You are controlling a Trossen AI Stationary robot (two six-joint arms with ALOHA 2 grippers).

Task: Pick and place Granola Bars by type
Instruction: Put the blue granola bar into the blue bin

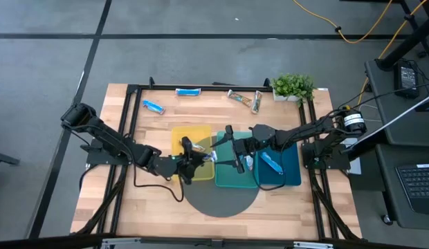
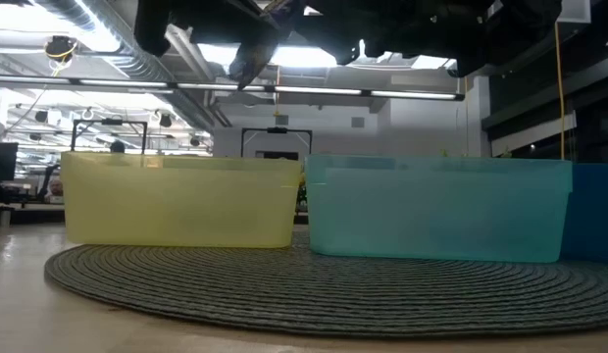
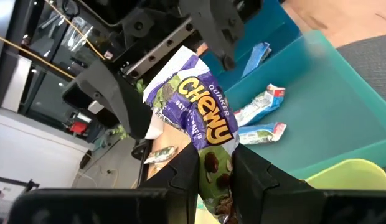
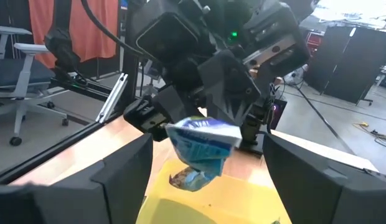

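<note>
A purple-and-white wrapped granola bar (image 3: 199,112) is held over the seam of the yellow tray (image 1: 183,135) and the teal tray (image 1: 232,178). My left gripper (image 1: 199,153) is shut on it. My right gripper (image 4: 205,168) is open, and its two fingers stand wide on either side of the bar's free end (image 4: 202,143) without touching it. Two blue-and-white bars (image 3: 261,118) lie in the teal tray. One bright blue bar (image 1: 271,163) lies in the dark blue tray (image 1: 290,173). More bars lie on the far part of the table: blue (image 1: 153,106), blue-and-white (image 1: 188,91), two tan (image 1: 245,99). My left gripper (image 3: 216,165) pinches the bar's lower end (image 3: 213,158) between its two fingers. The bar is lifted clear above the trays. It sticks out beyond the fingers, tilted, toward my right gripper.
The three trays stand side by side on a round grey mat (image 1: 221,200), seen level in the low view as a yellow wall (image 2: 181,201) and a teal wall (image 2: 436,206). A small green plant (image 1: 293,86) stands at the far right corner. A black frame borders the table.
</note>
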